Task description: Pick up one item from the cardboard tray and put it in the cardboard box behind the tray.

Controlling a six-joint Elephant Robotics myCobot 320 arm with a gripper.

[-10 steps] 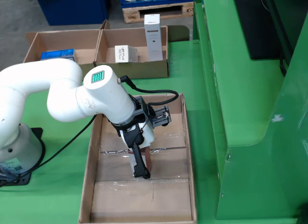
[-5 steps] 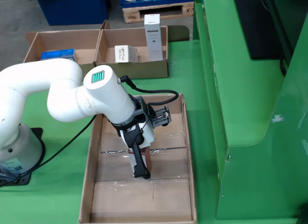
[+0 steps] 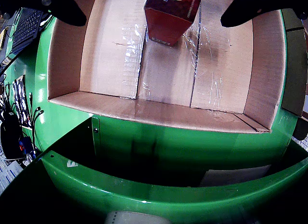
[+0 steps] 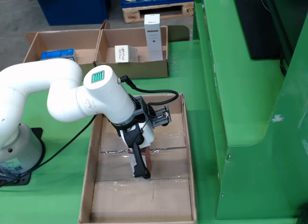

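Note:
A small red-brown carton stands upright on the floor of the shallow cardboard tray. In the wrist view it sits between my two black fingers, with a clear gap on each side. My gripper is open around it and touches neither side. The fixed view shows the gripper pointing down into the middle of the tray, with the carton just to the right of the dark finger. Behind the tray stands a cardboard box.
That box holds a tall white carton and a small white one. A second cardboard box to its left holds a blue packet. A green machine frame rises right of the tray. My white base stands at the left.

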